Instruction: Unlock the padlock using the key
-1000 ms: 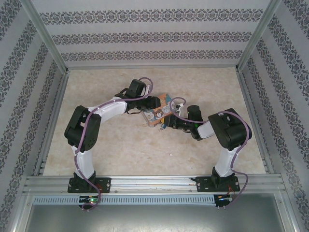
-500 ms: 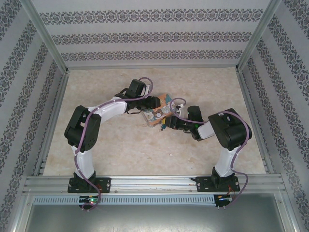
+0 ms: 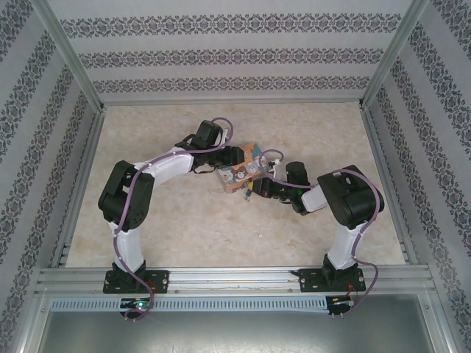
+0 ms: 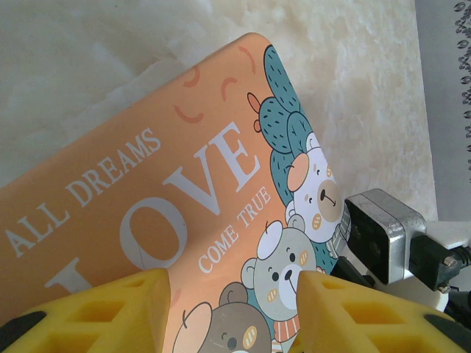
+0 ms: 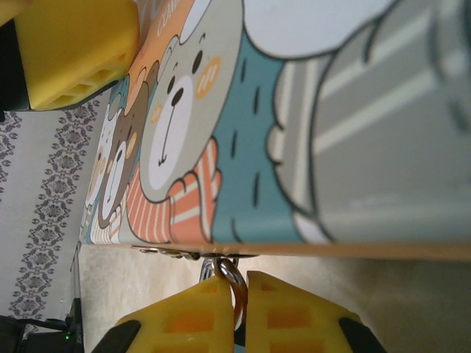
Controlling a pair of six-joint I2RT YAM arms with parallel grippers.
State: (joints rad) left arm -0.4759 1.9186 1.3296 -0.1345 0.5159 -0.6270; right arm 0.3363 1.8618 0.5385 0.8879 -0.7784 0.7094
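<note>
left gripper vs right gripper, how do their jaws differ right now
Spread: on the left gripper the jaws stand apart; on the right gripper they are closed together.
Place: the left gripper lies over the LOVE box face; the right gripper sits at its edge, by a small metal ring.
Both have yellow pads.

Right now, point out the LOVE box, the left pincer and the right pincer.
LOVE box (image 4: 147,191): left wrist view, orange face.
left pincer (image 4: 232,290): left wrist view, midway between yellow fingertips.
right pincer (image 5: 243,294): right wrist view, midway between yellow fingertips.
</note>
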